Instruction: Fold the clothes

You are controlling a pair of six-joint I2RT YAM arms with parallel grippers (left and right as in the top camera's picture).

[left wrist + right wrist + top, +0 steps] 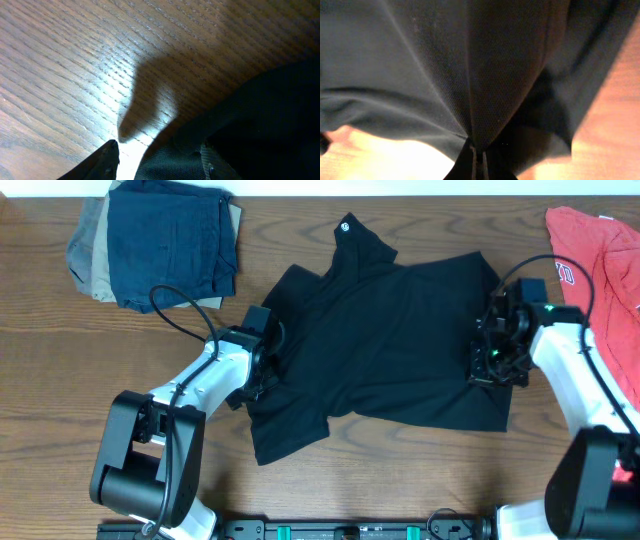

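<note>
T-shirt (470, 75) folds hide right gripper (476, 160) jaws, pinched shut.

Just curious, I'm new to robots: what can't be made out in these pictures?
Left gripper: open or gripping the black T-shirt? Overhead, its wrist covers the jaws; left wrist view, dark fabric swallows one.
White logo: too small to read, overhead.
Red T-shirt: cut off by overhead's right edge.
Tan and grey garments: mostly under the dark blue one.

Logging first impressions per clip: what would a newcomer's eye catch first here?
A black T-shirt lies rumpled mid-table. The right claw is shut, pinching its right edge, while the left claw sits at its left edge. A folded dark blue stack sits back left, a red T-shirt far right.
</note>
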